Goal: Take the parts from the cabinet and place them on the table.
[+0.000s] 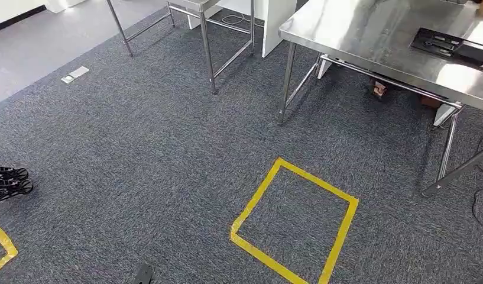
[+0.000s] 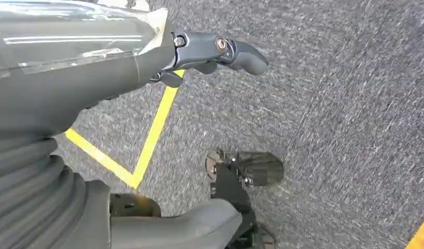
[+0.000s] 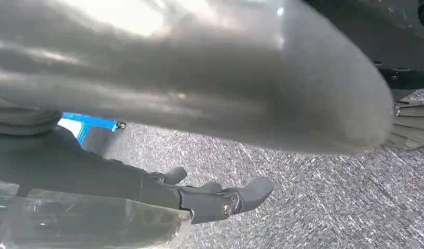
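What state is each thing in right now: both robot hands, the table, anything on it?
Left robot hand: open, holds nothing, hangs over the carpet.
Right robot hand: open, holds nothing.
Steel table: upright, ahead on the right.
Black tray: lying flat on the steel table, near the picture's right edge.
Yellow tape square: stuck flat on the carpet, outline closed.
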Controlling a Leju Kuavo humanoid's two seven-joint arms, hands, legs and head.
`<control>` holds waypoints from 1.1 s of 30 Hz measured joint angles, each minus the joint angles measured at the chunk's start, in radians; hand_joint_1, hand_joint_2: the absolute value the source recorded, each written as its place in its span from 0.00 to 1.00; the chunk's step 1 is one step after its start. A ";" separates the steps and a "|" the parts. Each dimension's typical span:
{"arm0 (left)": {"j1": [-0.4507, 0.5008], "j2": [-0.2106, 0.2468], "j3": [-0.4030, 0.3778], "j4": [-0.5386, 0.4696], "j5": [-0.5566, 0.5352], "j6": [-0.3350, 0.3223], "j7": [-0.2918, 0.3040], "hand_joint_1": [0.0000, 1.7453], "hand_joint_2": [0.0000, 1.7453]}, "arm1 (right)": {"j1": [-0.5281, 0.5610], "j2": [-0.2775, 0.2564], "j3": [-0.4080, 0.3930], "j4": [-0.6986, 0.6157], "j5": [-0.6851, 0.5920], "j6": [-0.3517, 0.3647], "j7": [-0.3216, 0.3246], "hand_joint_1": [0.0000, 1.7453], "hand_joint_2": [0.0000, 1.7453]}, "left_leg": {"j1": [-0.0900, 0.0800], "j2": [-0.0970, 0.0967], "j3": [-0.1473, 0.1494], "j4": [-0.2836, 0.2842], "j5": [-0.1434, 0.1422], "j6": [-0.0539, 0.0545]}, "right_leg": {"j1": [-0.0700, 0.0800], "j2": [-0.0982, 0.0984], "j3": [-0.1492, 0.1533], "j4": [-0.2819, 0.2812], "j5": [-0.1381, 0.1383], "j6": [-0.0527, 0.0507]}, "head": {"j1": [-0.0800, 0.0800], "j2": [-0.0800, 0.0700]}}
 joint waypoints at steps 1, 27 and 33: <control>0.002 0.000 0.002 0.000 0.008 -0.005 0.000 0.00 1.00 | 0.000 0.000 0.000 0.000 0.007 0.002 0.000 0.00 0.00 | 0.000 0.000 0.000 0.000 0.000 0.000 | 0.000 0.000 0.001 -0.002 0.000 0.000 | 0.000 0.000; 0.053 0.013 0.050 0.000 0.023 -0.063 -0.046 0.00 1.00 | -0.010 0.007 0.019 0.000 0.048 0.001 0.009 0.00 0.00 | -0.001 0.000 0.004 -0.001 -0.003 0.009 | 0.000 -0.001 0.001 -0.010 0.001 0.002 | 0.000 0.000; 0.013 0.013 0.021 0.000 -0.020 -0.065 0.017 0.00 1.00 | -0.007 0.002 -0.004 0.000 0.013 0.003 -0.004 0.00 0.00 | -0.001 0.000 0.004 -0.002 -0.003 0.009 | 0.000 -0.002 0.002 -0.012 0.002 0.002 | 0.000 0.000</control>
